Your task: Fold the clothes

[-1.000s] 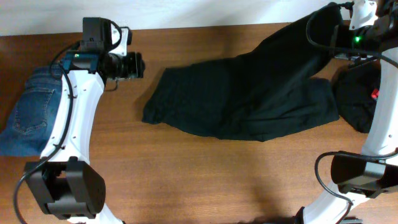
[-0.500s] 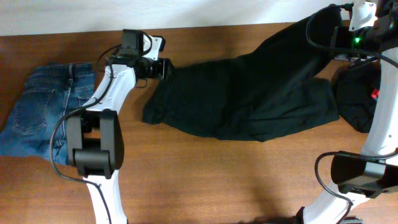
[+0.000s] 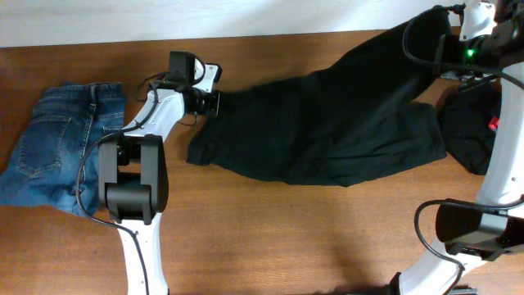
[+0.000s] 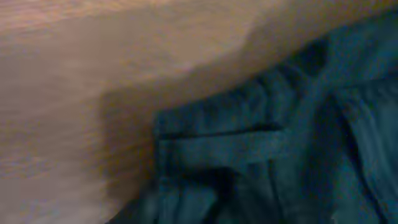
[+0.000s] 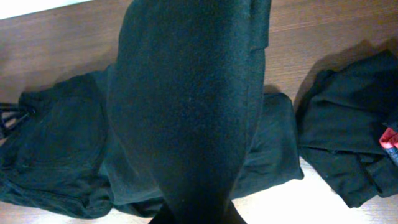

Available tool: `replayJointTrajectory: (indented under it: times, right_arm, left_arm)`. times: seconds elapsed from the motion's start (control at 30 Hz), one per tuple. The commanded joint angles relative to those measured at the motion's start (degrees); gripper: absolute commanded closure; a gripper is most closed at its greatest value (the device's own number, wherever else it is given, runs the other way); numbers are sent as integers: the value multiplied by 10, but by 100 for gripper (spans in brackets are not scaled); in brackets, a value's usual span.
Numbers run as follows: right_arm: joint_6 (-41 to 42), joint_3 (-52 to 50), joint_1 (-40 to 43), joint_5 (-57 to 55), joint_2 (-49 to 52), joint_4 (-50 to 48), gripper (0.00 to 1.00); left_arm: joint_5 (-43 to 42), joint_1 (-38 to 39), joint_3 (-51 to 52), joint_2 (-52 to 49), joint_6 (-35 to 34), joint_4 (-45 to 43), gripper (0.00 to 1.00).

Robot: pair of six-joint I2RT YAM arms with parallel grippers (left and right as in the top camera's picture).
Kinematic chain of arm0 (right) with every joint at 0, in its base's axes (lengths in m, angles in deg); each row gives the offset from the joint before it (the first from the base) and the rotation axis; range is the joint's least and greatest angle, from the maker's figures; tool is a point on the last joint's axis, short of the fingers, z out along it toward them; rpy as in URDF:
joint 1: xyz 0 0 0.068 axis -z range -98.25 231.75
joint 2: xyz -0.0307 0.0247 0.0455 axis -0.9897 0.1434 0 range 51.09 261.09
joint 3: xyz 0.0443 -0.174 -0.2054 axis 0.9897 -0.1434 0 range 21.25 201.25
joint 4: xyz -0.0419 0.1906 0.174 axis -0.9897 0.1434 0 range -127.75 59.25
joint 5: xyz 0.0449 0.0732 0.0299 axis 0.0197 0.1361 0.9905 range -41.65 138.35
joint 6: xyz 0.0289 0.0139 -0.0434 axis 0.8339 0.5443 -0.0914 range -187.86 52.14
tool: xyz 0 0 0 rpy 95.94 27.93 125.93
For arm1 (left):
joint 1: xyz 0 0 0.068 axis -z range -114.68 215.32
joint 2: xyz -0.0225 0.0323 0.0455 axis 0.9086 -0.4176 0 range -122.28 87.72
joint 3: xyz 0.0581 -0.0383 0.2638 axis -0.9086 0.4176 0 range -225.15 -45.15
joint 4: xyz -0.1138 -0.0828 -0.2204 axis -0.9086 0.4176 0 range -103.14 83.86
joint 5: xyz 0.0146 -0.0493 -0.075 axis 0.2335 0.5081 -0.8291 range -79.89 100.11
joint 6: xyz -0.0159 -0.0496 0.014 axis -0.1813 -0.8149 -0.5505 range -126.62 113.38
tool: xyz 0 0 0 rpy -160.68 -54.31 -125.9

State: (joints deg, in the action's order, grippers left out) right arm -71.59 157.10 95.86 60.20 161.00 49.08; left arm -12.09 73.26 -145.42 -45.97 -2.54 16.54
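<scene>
The black trousers (image 3: 327, 131) lie spread across the middle of the table. One leg (image 5: 186, 93) is lifted toward the back right corner, where my right gripper (image 3: 452, 15) is shut on it; the cloth hides its fingers. My left gripper (image 3: 216, 102) sits at the trousers' left waist end. The left wrist view is blurred and half filled by dark waistband fabric (image 4: 261, 143), half by bare table; its fingers do not show. A second black garment (image 3: 473, 135) with a small red label (image 3: 494, 124) lies bunched at the right edge.
Folded blue jeans (image 3: 57, 147) lie at the left edge of the wooden table (image 3: 270, 238). Both arm bases stand at the front, left (image 3: 131, 197) and right (image 3: 475, 229).
My left arm has swung right from beside the jeans to the trousers' waist end. The right arm and the lifted leg have not moved.
</scene>
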Motion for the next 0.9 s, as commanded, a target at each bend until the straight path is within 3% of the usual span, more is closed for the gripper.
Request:
replayJointTrajectory:
  times: [0.0, 0.07, 0.53, 0.77, 0.87]
  right_arm:
    - [-3, 2, 2, -1, -5, -3, 96]
    - [-3, 2, 2, -12, -5, -2, 96]
    - [-3, 2, 2, -20, -5, 24, 96]
    - [-3, -3, 2, -37, 4, 85, 96]
    - [-3, -3, 2, -51, 9, 104, 96]
  left_arm:
    - [-100, 5, -7, -14, 8, 14, 94]
    - [-128, -2, -18, -3, 8, 36, 99]
    - [-111, -83, -53, 204, 7, 107, 99]
    - [-97, -84, -53, 251, 7, 260, 100]
    - [-29, -84, -51, 250, 7, 340, 99]
